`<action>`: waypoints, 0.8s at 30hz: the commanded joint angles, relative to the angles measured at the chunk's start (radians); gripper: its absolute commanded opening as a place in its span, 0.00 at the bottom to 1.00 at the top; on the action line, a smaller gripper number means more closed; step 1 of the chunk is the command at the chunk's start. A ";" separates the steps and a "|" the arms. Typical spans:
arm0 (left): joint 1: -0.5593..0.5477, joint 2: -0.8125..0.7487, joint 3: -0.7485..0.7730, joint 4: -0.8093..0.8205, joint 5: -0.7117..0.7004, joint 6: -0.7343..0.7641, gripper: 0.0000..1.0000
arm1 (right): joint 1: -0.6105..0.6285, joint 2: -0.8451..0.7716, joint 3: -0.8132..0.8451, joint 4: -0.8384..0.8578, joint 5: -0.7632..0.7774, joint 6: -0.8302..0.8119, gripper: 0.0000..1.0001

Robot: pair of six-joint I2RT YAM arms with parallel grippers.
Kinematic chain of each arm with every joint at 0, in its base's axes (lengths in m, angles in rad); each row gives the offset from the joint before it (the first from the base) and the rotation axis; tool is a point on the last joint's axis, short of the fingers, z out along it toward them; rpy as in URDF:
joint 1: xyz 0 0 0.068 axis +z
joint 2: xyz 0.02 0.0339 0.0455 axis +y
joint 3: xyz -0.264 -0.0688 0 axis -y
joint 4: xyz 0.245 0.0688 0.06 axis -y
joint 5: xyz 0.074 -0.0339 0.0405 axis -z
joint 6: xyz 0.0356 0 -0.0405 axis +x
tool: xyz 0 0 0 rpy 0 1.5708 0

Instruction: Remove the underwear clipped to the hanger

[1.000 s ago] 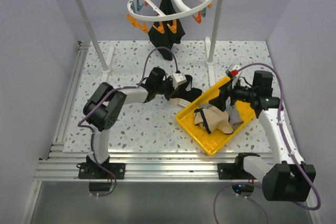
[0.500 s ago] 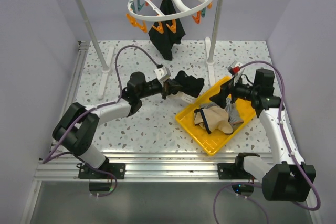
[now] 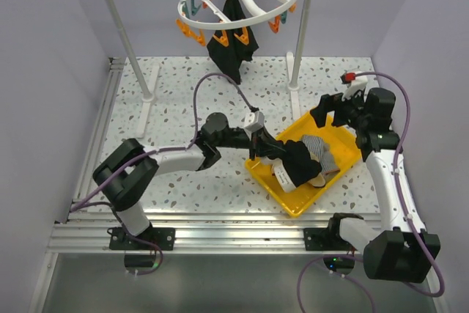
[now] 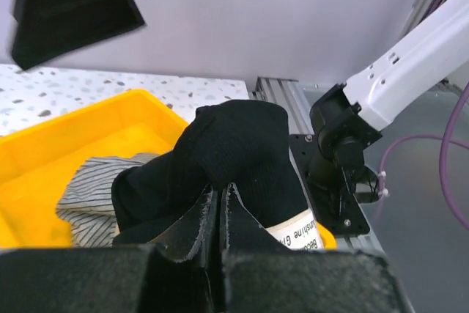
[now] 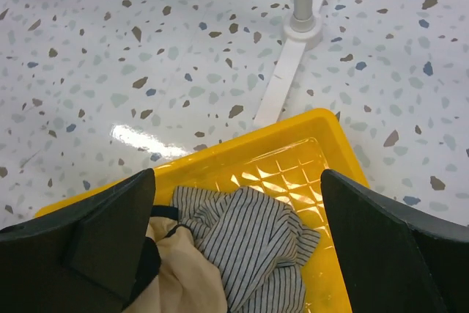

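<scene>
Underwear (image 3: 299, 160), black one, is pinched tight in my left gripper (image 3: 262, 144) over the yellow tray (image 5: 293, 170), right gripper (image 3: 324, 110) spread wide.

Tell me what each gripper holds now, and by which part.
The left gripper pinches the black underwear by a bunched fold of fabric. The right gripper is open and holds nothing.

The top camera is looking steeply down from high at 6 o'clock. The left wrist camera is skimming close over the yellow tray (image 3: 343, 150), facing 4 o'clock; the right wrist camera is overlooking that tray from higher, facing 11 o'clock.
</scene>
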 commanded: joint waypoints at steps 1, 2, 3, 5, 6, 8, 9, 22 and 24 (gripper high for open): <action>-0.043 0.103 0.101 -0.129 -0.002 0.120 0.00 | -0.012 -0.016 0.049 0.059 0.107 0.072 0.99; -0.062 0.128 0.120 -0.181 -0.013 0.140 0.00 | -0.018 -0.018 0.052 0.060 0.108 0.077 0.99; -0.071 0.153 0.161 -0.206 -0.042 0.172 0.00 | -0.020 -0.016 0.054 0.060 0.108 0.082 0.99; -0.089 0.232 0.206 -0.290 -0.076 0.194 0.00 | -0.023 -0.021 0.054 0.056 0.102 0.086 0.99; -0.096 0.257 0.254 -0.317 -0.091 0.209 0.00 | -0.024 -0.024 0.054 0.054 0.099 0.086 0.99; -0.114 0.335 0.323 -0.428 -0.131 0.258 0.00 | -0.026 -0.028 0.051 0.047 0.089 0.086 0.99; -0.120 0.360 0.344 -0.467 -0.174 0.295 0.00 | -0.027 -0.031 0.048 0.045 0.084 0.086 0.99; -0.163 0.340 0.330 -0.493 -0.364 0.359 0.35 | -0.028 -0.059 0.059 0.031 -0.113 0.001 0.99; -0.163 0.252 0.296 -0.405 -0.386 0.335 0.58 | -0.028 -0.067 0.068 0.031 -0.173 -0.048 0.99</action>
